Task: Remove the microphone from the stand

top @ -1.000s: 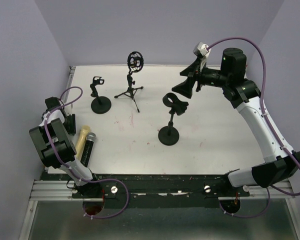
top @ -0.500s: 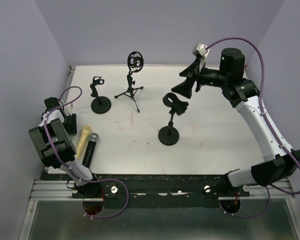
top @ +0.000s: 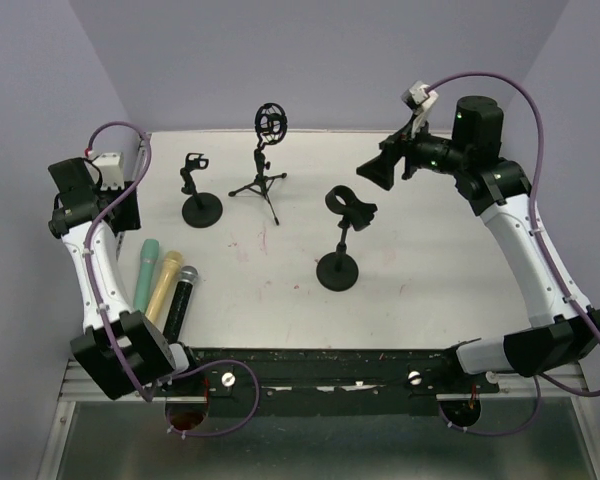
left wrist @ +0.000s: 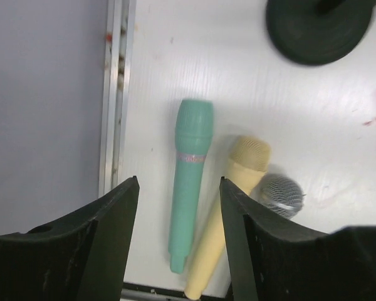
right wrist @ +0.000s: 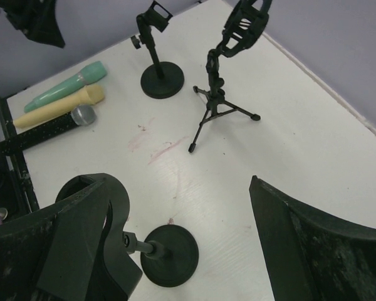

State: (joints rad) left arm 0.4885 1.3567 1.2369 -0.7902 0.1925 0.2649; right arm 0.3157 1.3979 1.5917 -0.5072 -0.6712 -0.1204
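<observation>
Green mic [left wrist: 189, 188], yellow mic [left wrist: 247, 160], silver-grilled black mic [left wrist: 281, 193] — lying abreast; left fingers [left wrist: 106, 241], right fingers [right wrist: 313, 244] spread

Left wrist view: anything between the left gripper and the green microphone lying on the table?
Nothing visible. The left gripper is open and empty, and the mint-green plastic microphone shows unobstructed between its fingers. The pale yellow microphone lies alongside it on the white table, off to one side, not in the path.
</observation>
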